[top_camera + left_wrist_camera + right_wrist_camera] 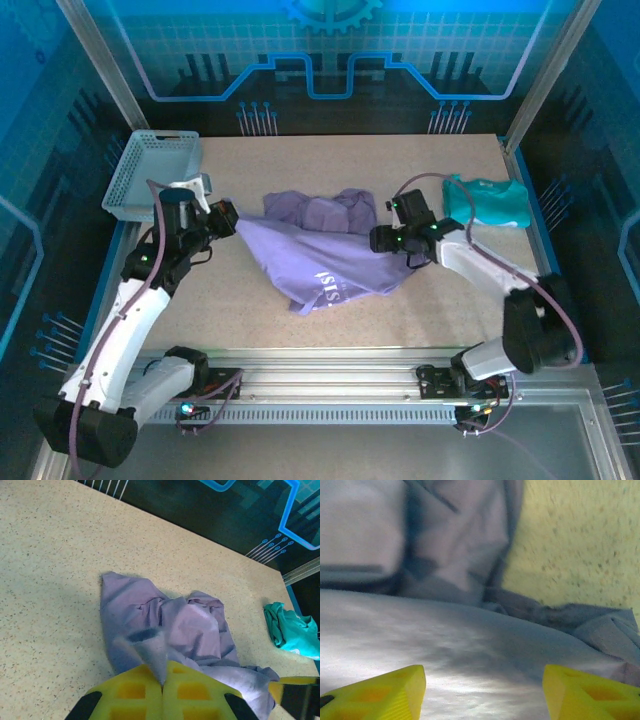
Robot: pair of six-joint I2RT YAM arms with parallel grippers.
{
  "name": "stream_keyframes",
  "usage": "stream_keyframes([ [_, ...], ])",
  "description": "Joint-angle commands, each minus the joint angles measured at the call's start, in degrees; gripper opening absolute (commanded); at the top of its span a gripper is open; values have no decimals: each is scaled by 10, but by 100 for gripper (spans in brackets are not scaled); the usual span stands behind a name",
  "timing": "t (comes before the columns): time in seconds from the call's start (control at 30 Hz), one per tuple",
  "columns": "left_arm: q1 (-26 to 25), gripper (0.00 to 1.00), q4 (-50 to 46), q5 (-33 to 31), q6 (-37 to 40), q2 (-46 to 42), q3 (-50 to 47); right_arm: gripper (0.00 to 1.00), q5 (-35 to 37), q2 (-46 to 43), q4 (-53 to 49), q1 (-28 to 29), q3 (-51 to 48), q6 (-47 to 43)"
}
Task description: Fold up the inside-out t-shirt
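Our left end effector (162, 686) pinched the inside-out t-shirt (195, 625), which lay beneath the right end effector (484, 682), jaws spread; we feared one-sided pulling would bunch it.

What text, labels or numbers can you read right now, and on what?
Pale lettering on the lavender t-shirt, top camera: too small and blurred to read.
No text visible on the mesh basket or the teal garment.

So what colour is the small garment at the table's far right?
The small garment is teal-turquoise, clearest in the left wrist view.
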Motion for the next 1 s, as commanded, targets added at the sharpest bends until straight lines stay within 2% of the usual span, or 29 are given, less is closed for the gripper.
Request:
stream_keyframes([
  [0.0,8,0,-17,22,15,7,22,65,78,55,-64,-8,65,-61],
  [0.17,10,0,-4,32,16,12,15,65,146,108,-118,-32,104,-90],
  [0.3,10,0,3,35,16,19,12,65,146,133,-132,-51,119,-94],
  [0.37,10,0,3,34,19,22,12,62,135,165,-148,-62,137,-98],
  [0.43,11,0,5,34,19,24,13,53,118,195,-162,-69,151,-102],
  [0.53,12,0,3,35,21,30,21,21,110,215,-169,-72,164,-105],
  [0.6,16,0,-5,33,21,38,38,7,111,185,-160,-74,170,-106],
  [0.67,30,0,-15,40,13,51,75,0,89,120,-138,-87,183,-108],
  [0.7,40,0,-17,50,7,58,96,0,66,84,-126,-98,189,-104],
  [0.83,86,0,7,124,-43,89,213,0,-117,-65,-29,-199,204,-37],
  [0.97,92,0,54,139,-56,111,324,0,-180,-162,25,-265,250,-1],
])
